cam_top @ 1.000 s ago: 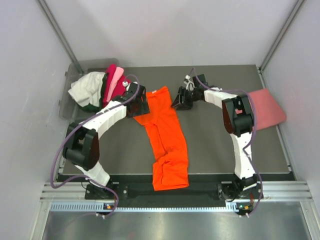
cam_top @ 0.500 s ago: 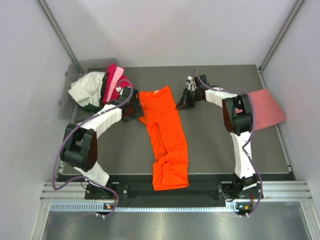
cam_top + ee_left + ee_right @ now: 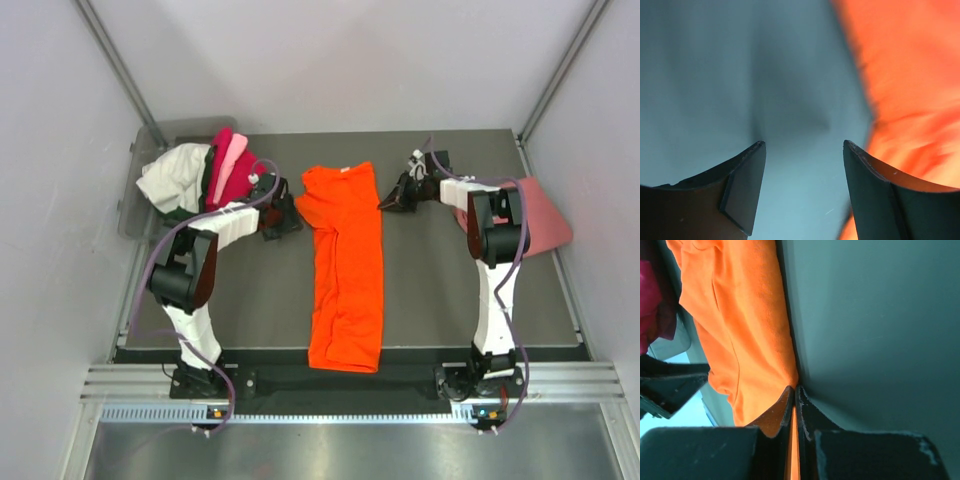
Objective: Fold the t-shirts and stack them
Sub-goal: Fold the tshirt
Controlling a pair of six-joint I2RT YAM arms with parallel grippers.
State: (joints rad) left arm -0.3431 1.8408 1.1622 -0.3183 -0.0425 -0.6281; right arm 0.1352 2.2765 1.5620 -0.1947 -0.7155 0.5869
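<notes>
The bright orange t-shirt (image 3: 345,270) lies as a long folded strip down the middle of the mat, collar end far. My right gripper (image 3: 392,200) (image 3: 794,388) is shut on its far right edge, with orange cloth (image 3: 740,315) pinched between the fingers. On the shirt's left side my left gripper (image 3: 283,222) (image 3: 802,145) stands open over bare mat, the orange cloth (image 3: 910,75) just to its right and nothing between the fingers. A salmon-pink t-shirt (image 3: 545,215) lies folded at the right edge. White (image 3: 170,180), magenta (image 3: 232,180) and light pink (image 3: 230,155) t-shirts are heaped at the back left.
A grey plastic bin (image 3: 135,205) holds the heap at the table's back left corner. The dark mat (image 3: 430,290) ends at a metal rail along the near edge, where both arm bases are bolted. White walls close in both sides.
My right gripper shut on the orange t-shirt's right edge and drew it to the right. The shirt now lies straighter and farther right. The left gripper stayed open beside it.
</notes>
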